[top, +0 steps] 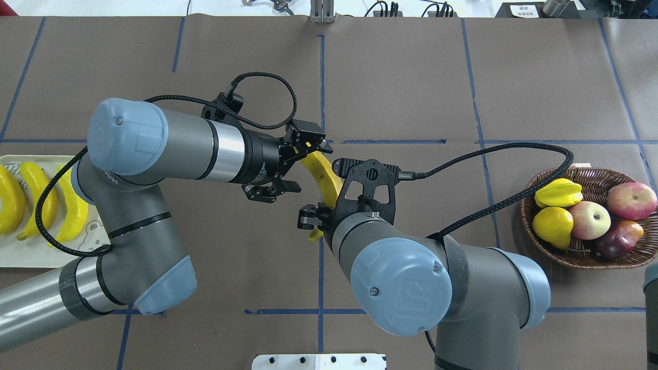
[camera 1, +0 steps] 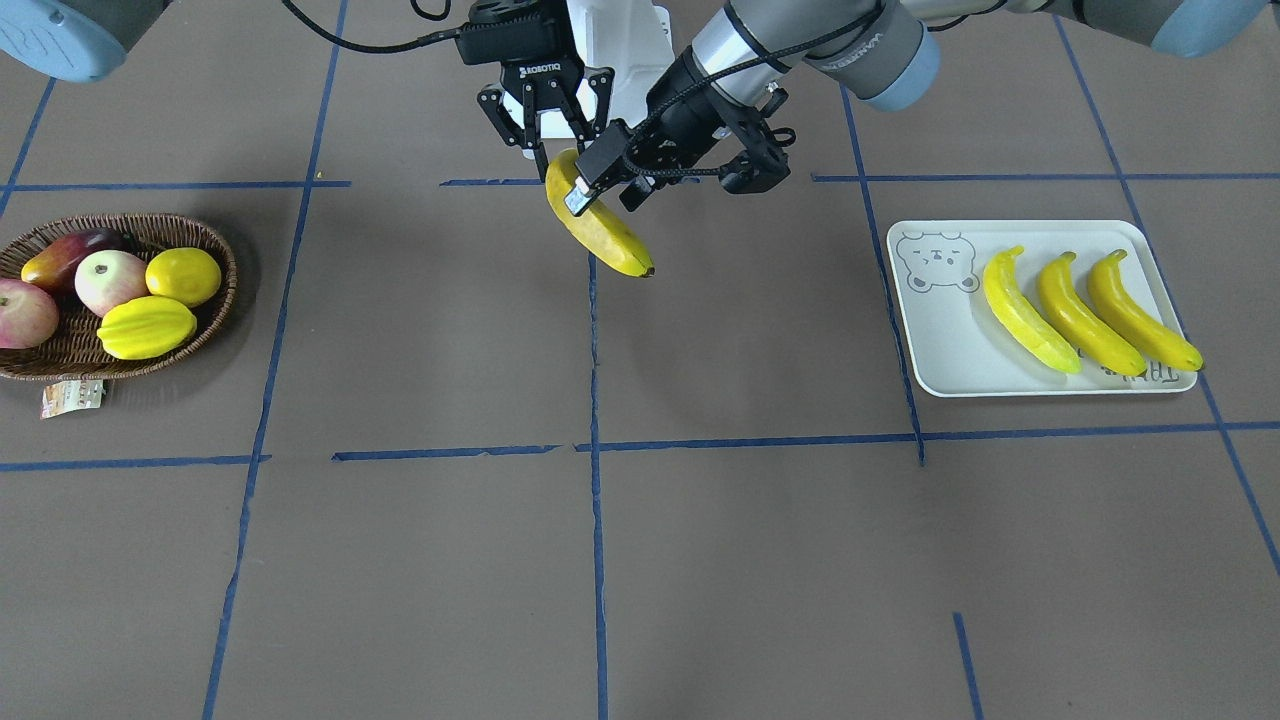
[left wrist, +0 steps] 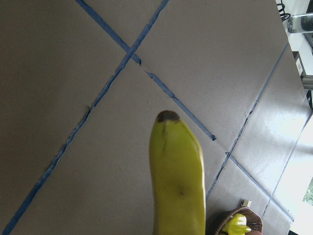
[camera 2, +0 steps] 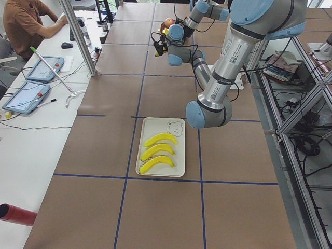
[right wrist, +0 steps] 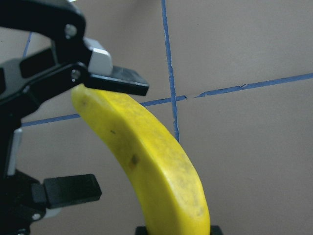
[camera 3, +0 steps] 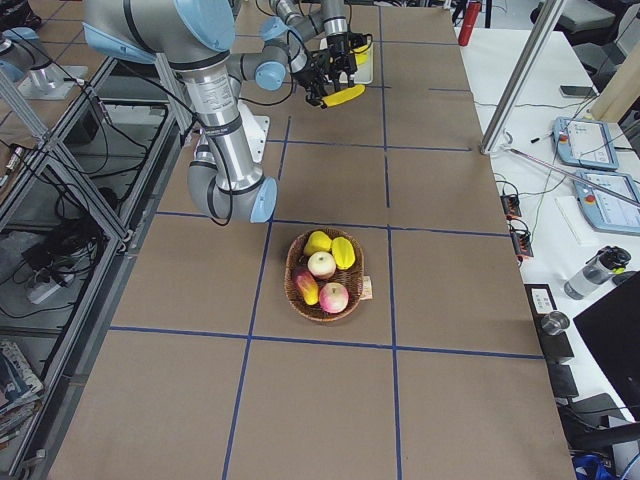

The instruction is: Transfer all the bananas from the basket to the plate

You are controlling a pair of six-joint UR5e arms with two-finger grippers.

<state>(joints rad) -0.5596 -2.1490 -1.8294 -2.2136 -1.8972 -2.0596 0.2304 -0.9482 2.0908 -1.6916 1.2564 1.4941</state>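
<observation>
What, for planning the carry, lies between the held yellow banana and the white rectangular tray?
Bare brown table and one blue tape line, in the front-facing view, separate banana and tray.

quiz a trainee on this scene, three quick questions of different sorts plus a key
1. How many bananas lie on the plate?
2. True or false: the basket holds a banana.
3. Which gripper is shut on the banana in the air? A left, B right, C neither.
Key: 1. Three. 2. False. 3. B: the right gripper clamps it, while the left gripper has its jaws open on either side of it.
</observation>
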